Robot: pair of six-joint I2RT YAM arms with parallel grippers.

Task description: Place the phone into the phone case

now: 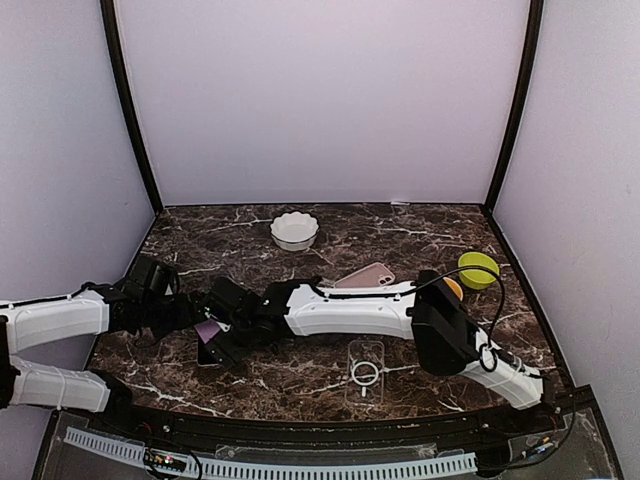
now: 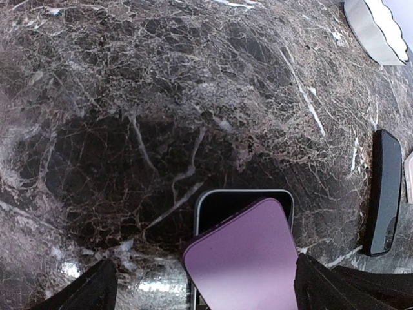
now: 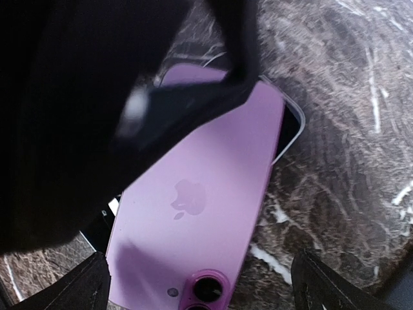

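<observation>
A purple phone [image 1: 208,330] lies back up, tilted and skewed over a black phone case with a pale rim [image 1: 212,353] at the left front. In the left wrist view the phone [image 2: 248,258] covers most of the case [image 2: 222,205]. In the right wrist view its logo and camera lenses [image 3: 193,200] show, with the case's rim [image 3: 293,132] peeking out. My left gripper [image 1: 193,318] [image 2: 206,287] is open, its fingers either side of the phone's near end. My right gripper [image 1: 233,325] [image 3: 200,287] is open over the camera end.
A clear case [image 1: 365,368] lies at the front centre and a pink phone or case [image 1: 366,275] behind the right arm. A black phone or case [image 2: 382,190] lies right of the purple one. A white bowl [image 1: 294,230] sits at the back, a yellow-green bowl [image 1: 478,268] and an orange ball [image 1: 453,288] at the right.
</observation>
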